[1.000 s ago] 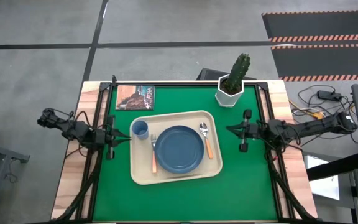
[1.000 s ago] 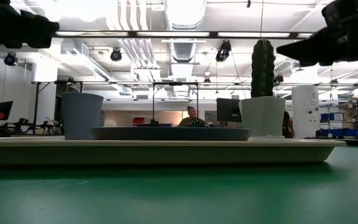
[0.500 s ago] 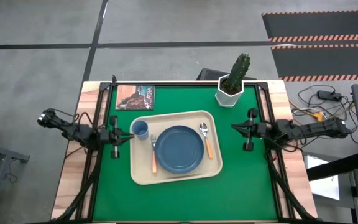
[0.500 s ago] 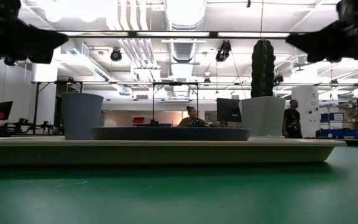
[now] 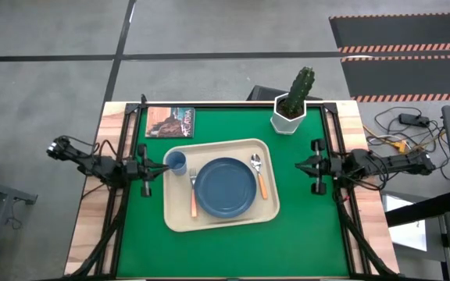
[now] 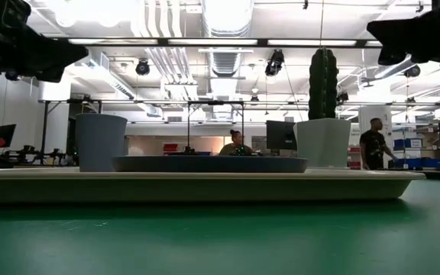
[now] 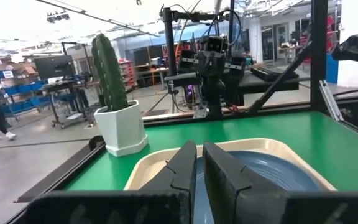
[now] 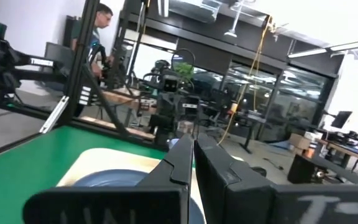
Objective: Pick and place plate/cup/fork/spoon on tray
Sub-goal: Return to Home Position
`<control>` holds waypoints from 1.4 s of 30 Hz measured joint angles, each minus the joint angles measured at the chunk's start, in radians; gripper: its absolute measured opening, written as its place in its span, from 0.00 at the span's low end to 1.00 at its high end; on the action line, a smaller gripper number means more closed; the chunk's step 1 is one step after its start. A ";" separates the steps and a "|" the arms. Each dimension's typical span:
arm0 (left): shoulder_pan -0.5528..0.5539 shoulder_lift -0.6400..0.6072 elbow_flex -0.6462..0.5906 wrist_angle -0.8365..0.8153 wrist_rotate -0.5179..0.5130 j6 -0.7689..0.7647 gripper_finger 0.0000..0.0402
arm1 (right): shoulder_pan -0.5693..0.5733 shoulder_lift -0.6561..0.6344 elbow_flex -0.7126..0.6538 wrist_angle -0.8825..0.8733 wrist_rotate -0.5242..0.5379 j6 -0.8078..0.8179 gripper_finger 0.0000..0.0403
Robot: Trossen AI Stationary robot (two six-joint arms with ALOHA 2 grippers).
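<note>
Pulling back to the tabletop's edge with fingers closed and empty, your right gripper [image 5: 312, 165] leaves the cream-beige rectangular tray [image 5: 180, 219] fully loaded; your left gripper is closed and empty too.

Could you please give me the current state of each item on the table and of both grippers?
plate: flat on the tray, centre.
cup: upright on the tray.
fork: lying on the tray beside the plate.
spoon: lying on the tray, other side of the plate.
tray: flat on the table.
cactus pot: upright.
book: lying closed.
left gripper: shut, empty.
right gripper: shut, empty.
</note>
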State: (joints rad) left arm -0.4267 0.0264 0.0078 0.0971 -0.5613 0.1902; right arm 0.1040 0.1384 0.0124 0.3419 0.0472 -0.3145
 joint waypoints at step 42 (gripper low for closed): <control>0.000 0.105 -0.003 0.001 0.003 0.000 0.03 | 0.000 -0.110 0.018 -0.335 0.155 0.100 0.02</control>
State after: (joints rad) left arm -0.4268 0.1313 0.0048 0.0979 -0.5587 0.1902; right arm 0.1040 0.0288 0.0299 0.0067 0.2026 -0.2142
